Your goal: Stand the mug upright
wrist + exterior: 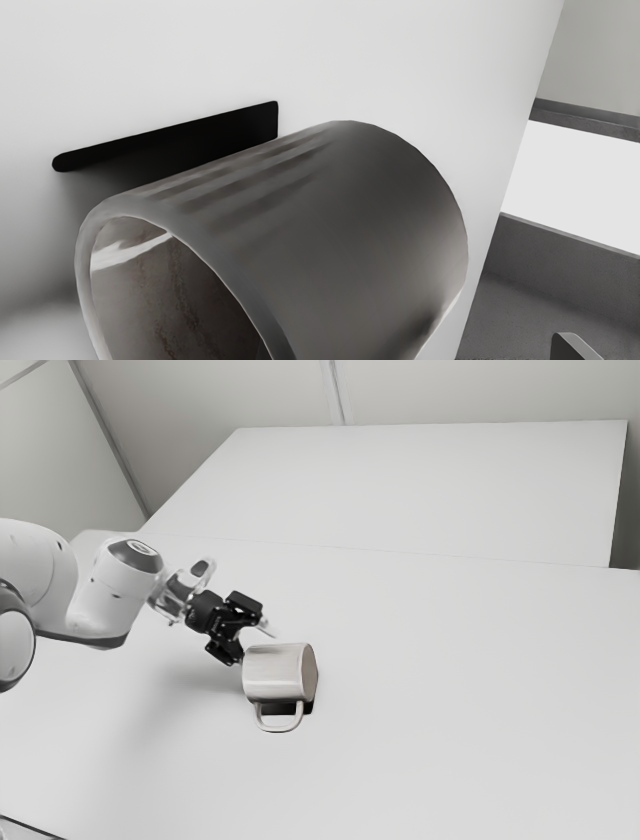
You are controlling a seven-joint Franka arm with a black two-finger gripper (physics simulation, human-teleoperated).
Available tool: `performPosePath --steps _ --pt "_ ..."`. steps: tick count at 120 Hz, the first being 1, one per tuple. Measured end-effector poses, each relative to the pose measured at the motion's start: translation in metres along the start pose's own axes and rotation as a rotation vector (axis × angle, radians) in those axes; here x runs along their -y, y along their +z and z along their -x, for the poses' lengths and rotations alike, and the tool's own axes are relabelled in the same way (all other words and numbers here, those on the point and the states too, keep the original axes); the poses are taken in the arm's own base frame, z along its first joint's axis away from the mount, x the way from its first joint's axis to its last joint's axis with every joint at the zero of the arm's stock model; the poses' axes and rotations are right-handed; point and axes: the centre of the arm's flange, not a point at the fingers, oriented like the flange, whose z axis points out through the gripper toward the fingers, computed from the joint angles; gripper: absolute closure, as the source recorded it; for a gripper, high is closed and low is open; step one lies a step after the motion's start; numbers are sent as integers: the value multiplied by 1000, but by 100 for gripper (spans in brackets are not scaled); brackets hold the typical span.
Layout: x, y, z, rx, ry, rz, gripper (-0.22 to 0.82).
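We have our black two-finger claw (pixel 254 644) open beside the pale, glossy, looped-handle mug (pixel 279 672), which lies sideways well inside the white tabletop surface's (pixel 470 690) far edge, its long axis pointing away from us, mouth seemingly clawward.

Bright, even light washed over the broad, smooth white bench (pixel 470 690) in the exterior view, its source impossible to tell. A soft grey shadow spread to the exterior view's left of the off-white cylindrical mug (pixel 274 673), and a small black one lay beside its handle. In the wrist view, the mug's outer wall was dim, while 1 pale streak gleamed inside.
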Motion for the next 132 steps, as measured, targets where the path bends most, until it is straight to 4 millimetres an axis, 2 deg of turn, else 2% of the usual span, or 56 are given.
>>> performPosePath --steps 12,22,39,56,76,89,104,132 --pt "-4 3 1 6 10 20 3" --pt "-7 4 1 8 16 28 9" --pt "-18 7 0 15 42 36 23" --pt "-28 12 1 24 62 38 33" --pt "-33 14 0 25 74 35 57" --pt "-37 15 -2 25 84 31 67" --pt "-40 17 -3 27 93 27 73" --pt "-44 15 -4 22 102 19 77"
